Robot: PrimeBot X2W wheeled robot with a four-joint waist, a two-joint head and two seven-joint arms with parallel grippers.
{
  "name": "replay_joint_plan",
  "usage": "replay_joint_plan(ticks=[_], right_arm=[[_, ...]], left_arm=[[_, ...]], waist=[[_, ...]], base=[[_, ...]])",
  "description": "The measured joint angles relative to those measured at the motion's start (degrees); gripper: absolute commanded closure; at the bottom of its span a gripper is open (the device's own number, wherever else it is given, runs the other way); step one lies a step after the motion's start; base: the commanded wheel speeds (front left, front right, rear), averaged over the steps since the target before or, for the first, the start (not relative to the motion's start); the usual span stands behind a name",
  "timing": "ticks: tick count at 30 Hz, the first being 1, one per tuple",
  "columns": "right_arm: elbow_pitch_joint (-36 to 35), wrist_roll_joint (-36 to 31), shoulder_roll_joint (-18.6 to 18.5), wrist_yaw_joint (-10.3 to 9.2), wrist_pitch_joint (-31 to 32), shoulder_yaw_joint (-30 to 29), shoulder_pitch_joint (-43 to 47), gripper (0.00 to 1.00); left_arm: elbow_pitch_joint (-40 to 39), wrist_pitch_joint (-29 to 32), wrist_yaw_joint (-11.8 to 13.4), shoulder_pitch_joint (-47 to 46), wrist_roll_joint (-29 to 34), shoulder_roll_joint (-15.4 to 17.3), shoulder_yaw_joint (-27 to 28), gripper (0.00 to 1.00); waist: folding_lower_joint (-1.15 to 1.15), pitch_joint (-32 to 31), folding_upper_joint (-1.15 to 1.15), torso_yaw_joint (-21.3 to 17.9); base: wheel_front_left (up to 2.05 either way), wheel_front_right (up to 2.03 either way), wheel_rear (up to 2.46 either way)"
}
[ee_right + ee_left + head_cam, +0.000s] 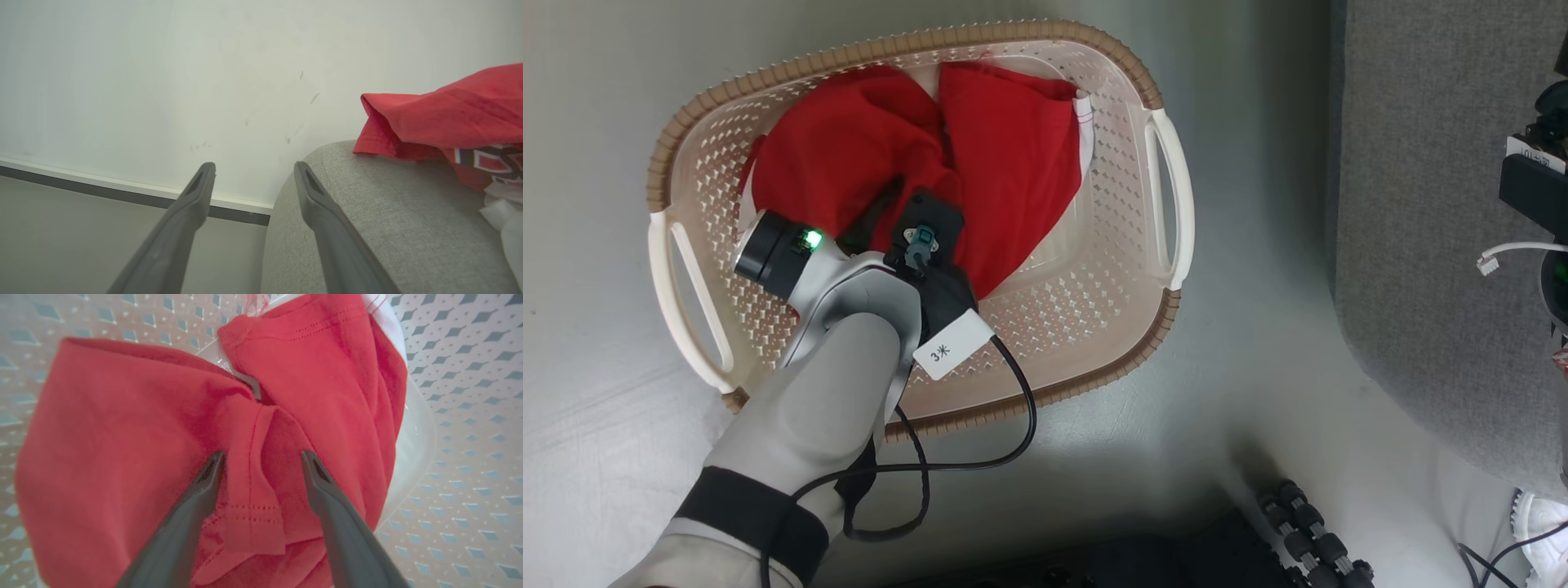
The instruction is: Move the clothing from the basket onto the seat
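Head view: the basket (1123,65) stands on the floor, with the seat (1421,245) to its right. A red T-shirt (1013,155) lies crumpled inside the basket. The left arm (849,343) reaches in over the basket's near rim, above the shirt's centre.

Left wrist view: the left tool (261,457) is spread wide and grips nothing. A raised, hemmed fold of the shirt lies directly between its fingers, running along their length.

Right wrist view: the right tool (253,169) is spread wide and empty, well away from the basket, at the seat's edge, where another red garment (441,110) lies. The left arm is nearer the basket.
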Motion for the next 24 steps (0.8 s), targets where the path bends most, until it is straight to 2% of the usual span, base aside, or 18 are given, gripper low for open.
replay_joint_plan(ticks=[1, 2, 8, 17, 24], right_arm=[[0.08, -0.11, -0.01, 0.0, -0.01, 0.0, -0.04, 0.0], [0.2, -0.11, -0.01, 0.0, -0.08, 0.0, -0.1, 0.0], [2.53, -0.15, -0.02, 0.01, -0.57, 0.05, -0.18, 0.0], [8.45, -0.34, 1.38, 0.26, -1.52, 1.87, -0.07, 0.0], [12.35, -0.03, 2.34, 0.65, -1.59, 2.45, 1.72, 0.0]], left_arm=[[0.36, -0.05, 0.16, -0.15, -0.08, 0.0, -0.09, 0.63], [0.8, -0.07, 0.33, -0.26, -0.18, 0.01, -0.23, 1.0], [1.15, -2.8, 0.41, -0.38, -1.48, 0.02, -1.23, 1.0], [-2.12, -10.12, 0.42, 0.3, -8.01, 0.01, -1.38, 1.0], [-4.65, -13.23, -0.9, 1.48, -11.2, -0.05, -1.99, 1.0]], waist=[[0.0, 0.06, 0.0, -0.12], [0.0, 0.1, 0.0, -0.22], [0.0, -0.62, -0.01, -0.31], [0.0, -4.41, -0.01, 0.5], [-0.01, -9.31, -0.01, 1.78]], base=[[0.0, 0.0, 0.0], [0.0, 0.0, 0.0], [0.0, 0.0, 0.0], [0.0, 0.0, 0.0], [0.0, 0.0, 0.0]])
